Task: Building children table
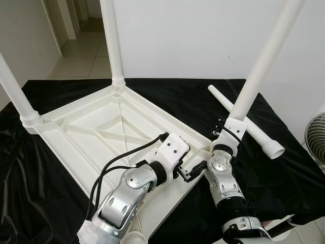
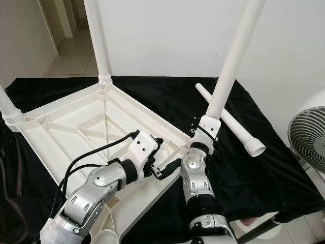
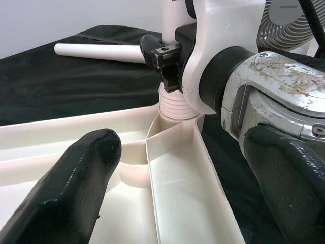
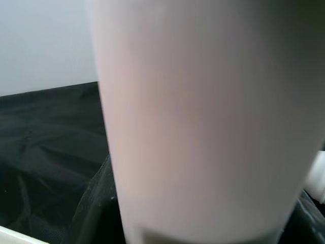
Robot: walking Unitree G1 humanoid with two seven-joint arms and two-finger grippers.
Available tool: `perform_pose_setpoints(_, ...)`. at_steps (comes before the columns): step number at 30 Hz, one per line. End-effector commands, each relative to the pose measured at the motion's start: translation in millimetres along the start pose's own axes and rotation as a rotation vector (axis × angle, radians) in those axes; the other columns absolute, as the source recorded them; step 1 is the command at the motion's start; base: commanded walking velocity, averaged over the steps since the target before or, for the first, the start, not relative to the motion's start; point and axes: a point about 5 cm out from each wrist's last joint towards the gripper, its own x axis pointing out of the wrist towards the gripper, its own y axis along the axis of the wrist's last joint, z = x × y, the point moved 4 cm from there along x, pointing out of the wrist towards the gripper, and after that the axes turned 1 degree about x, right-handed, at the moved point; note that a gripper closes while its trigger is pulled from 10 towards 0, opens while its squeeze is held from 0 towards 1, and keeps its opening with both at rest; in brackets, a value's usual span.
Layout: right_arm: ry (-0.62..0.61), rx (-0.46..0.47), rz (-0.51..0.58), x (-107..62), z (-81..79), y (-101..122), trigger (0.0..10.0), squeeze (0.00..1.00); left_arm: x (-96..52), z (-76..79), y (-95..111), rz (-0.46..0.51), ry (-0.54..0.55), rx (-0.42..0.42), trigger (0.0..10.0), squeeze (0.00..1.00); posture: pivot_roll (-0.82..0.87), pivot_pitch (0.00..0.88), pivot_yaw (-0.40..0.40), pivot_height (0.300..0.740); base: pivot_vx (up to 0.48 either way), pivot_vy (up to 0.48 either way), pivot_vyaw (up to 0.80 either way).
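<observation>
White moulded plastic tabletop (image 1: 96, 134) is seen lying upside down on a black cloth (image 1: 177, 94), its ribbed underside facing up. Two white plastic tube legs (image 1: 112, 40) are seen standing in its far sockets, ahead and to the left of the left gripper (image 1: 189, 172). This pincer is held released, black fingers (image 3: 76, 188) spread apart, over the tabletop's near right corner, just beside the ribbed socket collar (image 3: 175, 104). A third white leg (image 1: 264, 66) is seen rising from that corner, directly ahead of the left pincer. The right gripper (image 1: 223, 133) is clenched around this leg's lower end, just above the collar; the leg's white surface lies close before its wrist camera. A loose fourth white tube leg (image 1: 246, 122) is seen lying flat on the cloth, beyond and to the right of the right pincer. A round grey fan (image 2: 307, 137) is noted further right.
</observation>
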Motion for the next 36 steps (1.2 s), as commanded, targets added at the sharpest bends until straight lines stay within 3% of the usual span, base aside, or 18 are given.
perform_pose_setpoints(1,-0.033,-0.039,-0.104,-8.6,9.9,-29.7,10.0,0.29,1.7,4.4,0.6,0.0,-0.006,-0.011,10.0,0.0,0.05,0.018,-0.001,0.74,0.0,0.0,0.0)
perform_pose_setpoints(2,-0.024,-0.013,-0.088,-7.6,9.8,-26.6,10.0,1.0,2.1,4.4,0.9,0.001,-0.006,-0.011,10.0,0.0,0.05,0.02,-0.001,0.74,0.0,0.0,0.0)
perform_pose_setpoints(16,0.043,0.037,-0.011,-1.4,8.3,-10.9,10.0,0.99,3.4,5.2,1.0,0.0,-0.013,-0.012,10.0,0.0,0.04,0.023,0.003,0.74,0.0,0.0,0.0)
perform_pose_setpoints(17,0.095,0.054,-0.003,0.9,4.4,-7.8,10.0,0.0,3.6,6.1,0.7,-0.002,-0.017,-0.01,10.0,0.0,0.04,0.023,0.003,0.74,0.0,0.0,0.0)
perform_pose_setpoints(23,0.287,0.106,-0.01,9.9,0.0,-3.2,10.0,0.0,4.5,9.5,-0.9,-0.009,-0.028,-0.009,10.0,0.0,0.03,0.03,-0.006,0.74,0.0,0.0,0.0)
perform_pose_setpoints(28,0.496,0.089,0.014,12.6,5.5,0.2,10.0,0.0,4.0,12.0,-7.2,-0.021,-0.018,-0.028,10.0,0.0,0.04,0.034,-0.018,0.74,0.0,0.0,0.0)
perform_pose_setpoints(31,0.53,0.079,0.016,12.6,5.8,0.4,10.0,0.0,3.3,12.7,-8.5,-0.024,-0.02,-0.029,10.0,0.0,0.04,0.037,-0.022,0.74,0.0,0.0,0.0)
perform_pose_setpoints(34,0.702,0.062,0.009,10.6,4.9,0.7,10.0,0.0,0.7,14.5,-11.0,-0.032,-0.027,-0.019,10.0,0.0,0.04,0.039,-0.025,0.74,0.0,0.0,0.0)
perform_pose_setpoints(36,0.726,0.06,0.008,10.2,4.8,0.8,10.0,0.0,0.4,14.6,-11.1,-0.033,-0.028,-0.018,10.0,0.0,0.04,0.039,-0.025,0.74,0.0,0.0,0.0)
